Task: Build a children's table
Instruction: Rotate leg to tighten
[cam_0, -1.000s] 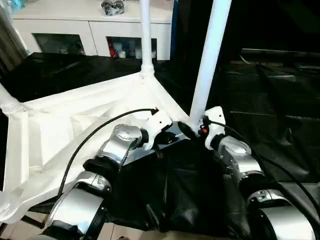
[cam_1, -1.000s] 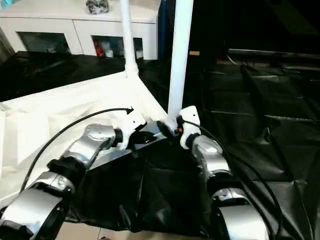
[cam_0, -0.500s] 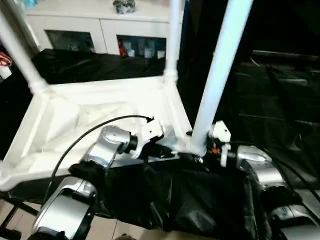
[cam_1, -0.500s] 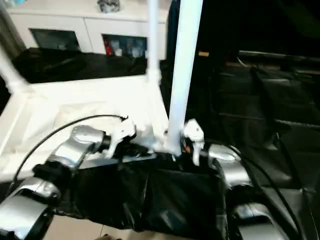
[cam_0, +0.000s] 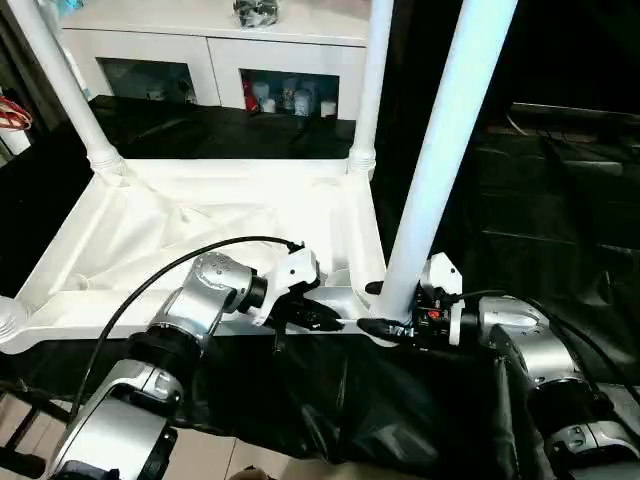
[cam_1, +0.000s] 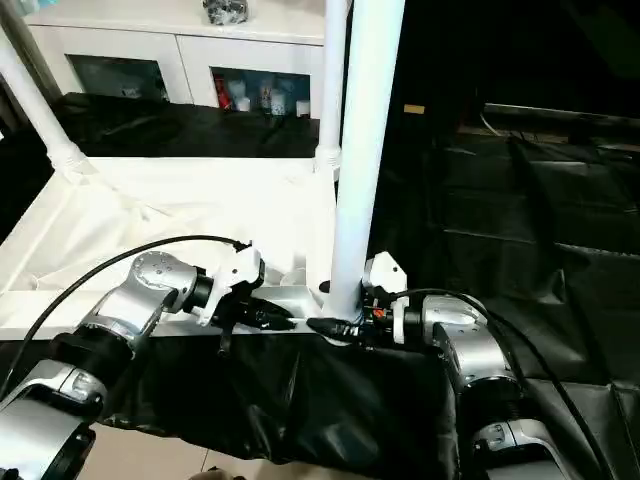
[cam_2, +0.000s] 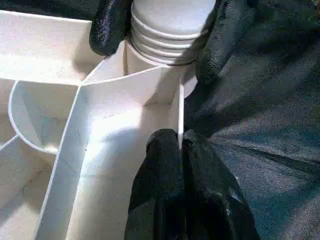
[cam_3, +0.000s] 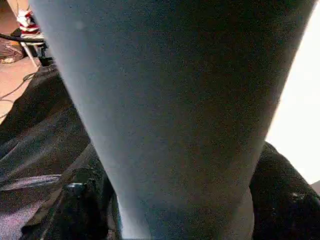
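The children's table lies upside down, its white ribbed top (cam_0: 200, 230) on a black cloth. Three white legs stand up from corner sockets: the near right leg (cam_0: 435, 150), a far right one (cam_0: 372, 90) and a far left one (cam_0: 60, 85). My left gripper (cam_0: 330, 320) is shut on the top's thin near rim (cam_2: 179, 115), right beside the near right socket. My right gripper (cam_0: 386, 312) has its black fingers (cam_2: 110, 25) pressed on both sides of the near right leg's ribbed base (cam_2: 165, 30), shut on that leg (cam_3: 180, 125).
A white cabinet (cam_0: 200, 45) with glass doors stands behind the table. Black cloth (cam_0: 380, 400) covers the support under the table and hangs over its near edge. More dark cloth lies at the right (cam_0: 560, 200). Bare floor shows at the bottom left.
The whole table has been turned, so it sits differently in the picture. My right gripper, already around the near right leg's base, moved along with it and its fingers closed in on it. My left gripper kept its hold.
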